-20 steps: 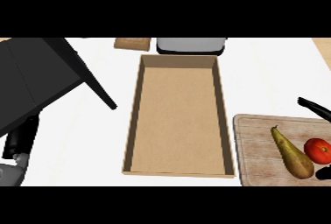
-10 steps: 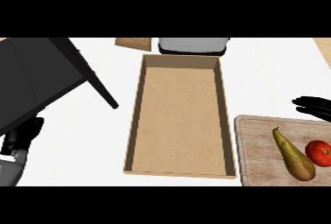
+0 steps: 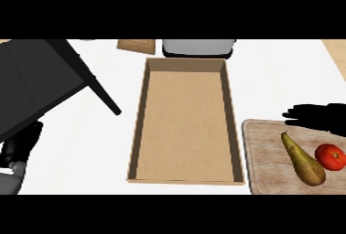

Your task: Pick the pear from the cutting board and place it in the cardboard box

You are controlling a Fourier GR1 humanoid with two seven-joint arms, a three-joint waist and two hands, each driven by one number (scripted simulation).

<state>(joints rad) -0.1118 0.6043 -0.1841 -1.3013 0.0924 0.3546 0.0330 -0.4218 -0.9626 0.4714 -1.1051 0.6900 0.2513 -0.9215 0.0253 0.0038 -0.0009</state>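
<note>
Pear (image 3: 302,158) lying beside tomato (image 3: 331,156) on cutting board (image 3: 270,160) at counter's right edge, right hand (image 3: 317,116) fingers spread above board's far edge, cardboard box (image 3: 185,122) at counter's middle, left hand (image 3: 21,145) relaxed at lower left.

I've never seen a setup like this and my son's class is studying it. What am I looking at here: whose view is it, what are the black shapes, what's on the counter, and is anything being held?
This is the view from a humanoid robot's head, looking steeply down at a white kitchen counter. The black shape at the right is the robot's right hand, over the far edge of the cutting board, fingers pointing left. It holds nothing. The dark shape at the lower left is its left hand, low by the edge; I can't tell how its fingers are set. On the board lie a pear and a tomato beside it. In the middle is an open, empty cardboard box, where the pear is meant to go. A large black object fills the upper left, and a grey thing sits just beyond the box.
</note>
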